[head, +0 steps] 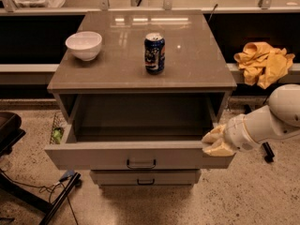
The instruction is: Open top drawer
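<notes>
**Top drawer stood out from the cabinet, gripper at its right front corner**

The top drawer (pixel 93 156) was pulled well forward of the grey cabinet (pixel 197 69). Its flat front jutted past the drawer below, which showed only a strip with its handle. The drawer's side walls ran back under the cabinet top, and its inside lay in shadow. Its small dark bar handle (pixel 141 164) sat centred on the front, with nothing touching it.

In front of the drawer the speckled floor (pixel 154 205) lay open to the lower edge of the view. Near the left front corner stood a dark chair (pixel 8 130), with a black leg (pixel 61 203) and cables on the floor. Along the drawer's left wall a wire rack held something green (pixel 57 135).

On the right, the white arm (pixel 269 121) reached in from the edge of the view. The gripper (pixel 216 143) lay against the right end of the drawer front, at its top corner and well away from the handle. Whether it was gripping the panel or only resting on it, I could not tell.

On the cabinet top, a white bowl (pixel 84 45) sat to the left and a blue drink can (pixel 154 53) stood upright near the middle, well apart. A yellow cloth (pixel 262 62) lay heaped on the ledge behind the arm.
</notes>
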You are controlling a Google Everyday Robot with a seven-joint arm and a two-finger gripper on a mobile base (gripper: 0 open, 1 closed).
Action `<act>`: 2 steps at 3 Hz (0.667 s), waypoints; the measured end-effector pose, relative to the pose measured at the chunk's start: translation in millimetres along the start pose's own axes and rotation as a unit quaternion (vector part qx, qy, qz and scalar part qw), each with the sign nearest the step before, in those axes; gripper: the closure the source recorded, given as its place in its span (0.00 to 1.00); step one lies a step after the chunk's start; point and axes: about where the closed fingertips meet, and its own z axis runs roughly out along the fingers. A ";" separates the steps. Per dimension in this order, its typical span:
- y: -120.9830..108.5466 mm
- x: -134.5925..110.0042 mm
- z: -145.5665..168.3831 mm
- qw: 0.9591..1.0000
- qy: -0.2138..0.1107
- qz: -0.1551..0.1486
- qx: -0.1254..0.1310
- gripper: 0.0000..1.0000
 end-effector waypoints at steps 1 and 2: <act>0.0 0.2 0.2 1.000 0.000 0.000 0.000 1.00; 11.8 -1.1 -7.1 1.000 0.006 -0.010 -0.013 1.00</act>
